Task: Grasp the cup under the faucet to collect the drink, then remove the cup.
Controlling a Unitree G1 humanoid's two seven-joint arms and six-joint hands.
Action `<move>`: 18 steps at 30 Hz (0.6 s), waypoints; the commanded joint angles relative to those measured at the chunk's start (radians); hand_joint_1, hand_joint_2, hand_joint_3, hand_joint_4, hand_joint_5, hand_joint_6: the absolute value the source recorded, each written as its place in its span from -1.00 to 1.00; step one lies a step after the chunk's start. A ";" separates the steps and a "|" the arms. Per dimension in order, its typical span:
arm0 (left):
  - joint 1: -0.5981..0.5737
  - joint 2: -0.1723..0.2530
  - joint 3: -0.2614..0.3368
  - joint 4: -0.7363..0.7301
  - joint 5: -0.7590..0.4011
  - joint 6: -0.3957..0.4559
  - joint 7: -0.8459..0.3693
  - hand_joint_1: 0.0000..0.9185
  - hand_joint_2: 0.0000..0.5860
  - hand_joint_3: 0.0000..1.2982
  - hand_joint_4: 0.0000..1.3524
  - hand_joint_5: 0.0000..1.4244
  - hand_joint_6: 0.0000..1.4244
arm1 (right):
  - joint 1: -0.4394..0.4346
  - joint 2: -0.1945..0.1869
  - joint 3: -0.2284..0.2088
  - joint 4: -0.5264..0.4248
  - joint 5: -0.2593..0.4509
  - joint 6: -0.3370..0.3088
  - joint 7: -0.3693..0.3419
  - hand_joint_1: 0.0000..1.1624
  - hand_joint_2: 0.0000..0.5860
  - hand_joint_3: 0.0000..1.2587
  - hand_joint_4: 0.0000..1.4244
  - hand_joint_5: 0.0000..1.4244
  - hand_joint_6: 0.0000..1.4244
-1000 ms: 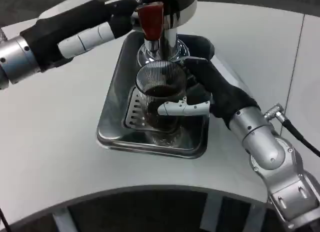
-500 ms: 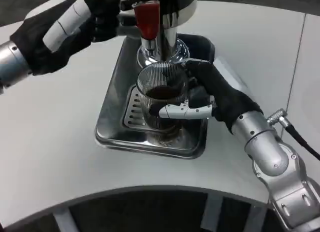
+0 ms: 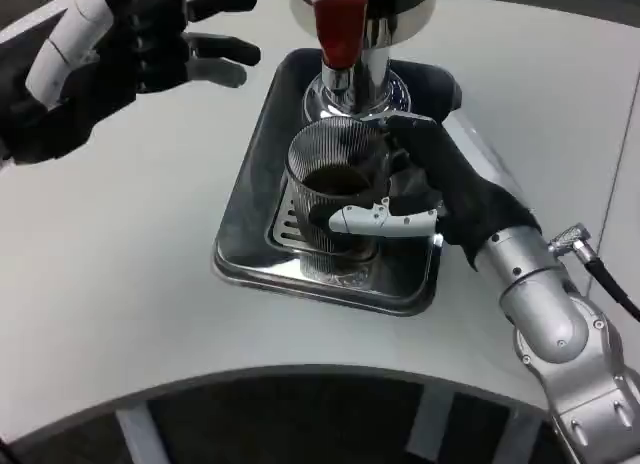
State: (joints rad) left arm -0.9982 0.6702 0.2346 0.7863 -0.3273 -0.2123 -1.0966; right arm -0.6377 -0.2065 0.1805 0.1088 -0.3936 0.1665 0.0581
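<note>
Right hand (image 3: 440,199) wraps our filled cup (image 3: 337,199) under the faucet (image 3: 345,44), left hand (image 3: 150,49) spread free; next we lift it clear, level.

Bright, even light is falling from above onto the white table (image 3: 120,284), which is showing almost no hard shadows. Glare is streaking the shiny steel drip tray (image 3: 245,269) and the polished chrome faucet column (image 3: 365,79). The left hand (image 3: 120,54) is looking slightly motion-blurred, and the ribbed clear glass cup (image 3: 335,199) is staying fairly sharp.
</note>
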 commanded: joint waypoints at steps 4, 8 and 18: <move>0.081 0.036 0.031 -0.080 -0.019 0.026 0.010 -1.00 -0.63 -0.84 -0.88 -0.64 -0.59 | 0.064 0.006 -0.013 -0.076 -0.012 0.021 -0.015 0.69 -0.23 0.29 0.33 0.48 0.51; 0.130 0.050 0.039 -0.122 -0.014 0.015 0.020 -1.00 -0.62 -0.84 -0.90 -0.69 -0.62 | 0.090 0.008 -0.021 -0.103 -0.014 0.027 -0.020 0.71 -0.22 0.34 0.37 0.53 0.57; 0.258 0.071 0.030 -0.231 0.005 -0.035 0.047 -1.00 -0.62 -0.82 -0.95 -0.76 -0.69 | 0.147 0.014 -0.036 -0.181 -0.014 0.054 -0.021 0.72 -0.22 0.39 0.42 0.58 0.64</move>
State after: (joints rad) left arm -0.7831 0.7244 0.2653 0.5839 -0.3400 -0.2252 -1.0570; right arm -0.5178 -0.1960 0.1614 -0.0366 -0.4070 0.2108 0.0516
